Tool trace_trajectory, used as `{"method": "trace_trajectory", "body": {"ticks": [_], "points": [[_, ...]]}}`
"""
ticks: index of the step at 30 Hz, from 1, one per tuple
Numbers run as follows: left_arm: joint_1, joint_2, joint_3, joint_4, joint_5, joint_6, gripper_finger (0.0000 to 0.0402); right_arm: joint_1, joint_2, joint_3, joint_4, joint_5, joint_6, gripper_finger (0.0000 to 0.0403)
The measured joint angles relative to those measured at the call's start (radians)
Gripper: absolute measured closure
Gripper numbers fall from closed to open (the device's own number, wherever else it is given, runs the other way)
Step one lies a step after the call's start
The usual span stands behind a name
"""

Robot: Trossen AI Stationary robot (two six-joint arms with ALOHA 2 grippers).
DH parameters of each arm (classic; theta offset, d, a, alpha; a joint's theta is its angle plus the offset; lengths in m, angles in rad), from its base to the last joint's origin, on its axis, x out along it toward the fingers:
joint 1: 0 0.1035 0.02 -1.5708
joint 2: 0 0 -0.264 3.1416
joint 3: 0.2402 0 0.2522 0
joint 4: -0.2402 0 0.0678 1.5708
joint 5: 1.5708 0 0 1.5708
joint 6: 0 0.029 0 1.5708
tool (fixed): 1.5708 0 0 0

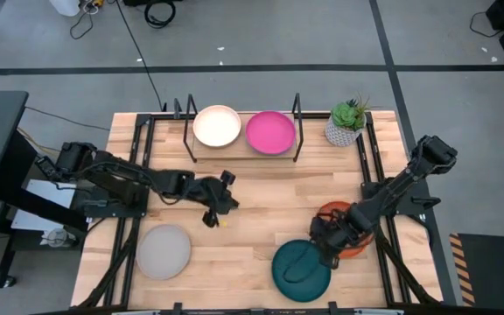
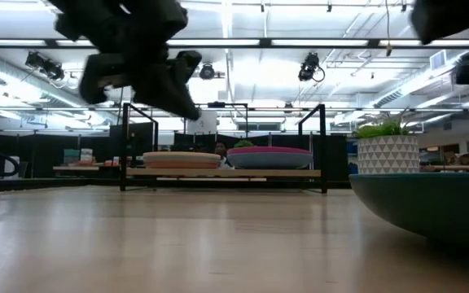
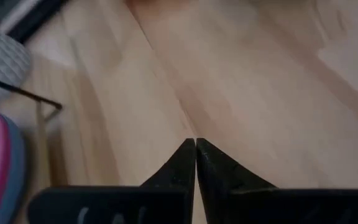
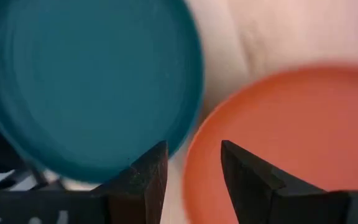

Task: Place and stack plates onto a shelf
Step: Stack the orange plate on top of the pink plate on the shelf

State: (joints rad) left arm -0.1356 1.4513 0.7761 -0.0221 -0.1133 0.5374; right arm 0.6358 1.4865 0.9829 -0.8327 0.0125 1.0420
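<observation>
Fingers of the right gripper [image 4: 193, 165] stand narrowly parted above the round matte orange plate [image 4: 291, 143], beside the dark teal plate [image 1: 302, 267], likely lining up a rim grasp. Left gripper [image 3: 196, 155], pinched closed and empty, hovers mid-bench [image 1: 261, 219]. Peach plate [image 1: 216, 126] and magenta plate [image 1: 270, 132] sit on the black-framed wooden shelf [image 1: 297, 122].

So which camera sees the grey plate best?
The high view: the whole grey plate shows on the table's near left, below the left gripper. The low view and both wrist views don't show it at all.
</observation>
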Motion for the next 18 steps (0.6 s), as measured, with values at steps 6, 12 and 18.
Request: {"method": "trace_trajectory", "body": {"ticks": [6, 12, 18], "points": [[0.095, 0.005, 0.001, 0.191, 0.088, 0.093, 0.0379, 0.082, 0.0, 0.0, -0.035, -0.104, 0.185, 0.0247], [0.158, 0.005, 0.001, 0.302, 0.088, 0.096, 0.0379, 0.122, 0.0, 0.0, -0.05, -0.134, 0.205, 0.0247], [0.186, 0.006, 0.006, 0.324, 0.081, 0.103, 0.0379, 0.125, 0.002, 0.0, -0.108, -0.197, 0.242, 0.0247]]}}
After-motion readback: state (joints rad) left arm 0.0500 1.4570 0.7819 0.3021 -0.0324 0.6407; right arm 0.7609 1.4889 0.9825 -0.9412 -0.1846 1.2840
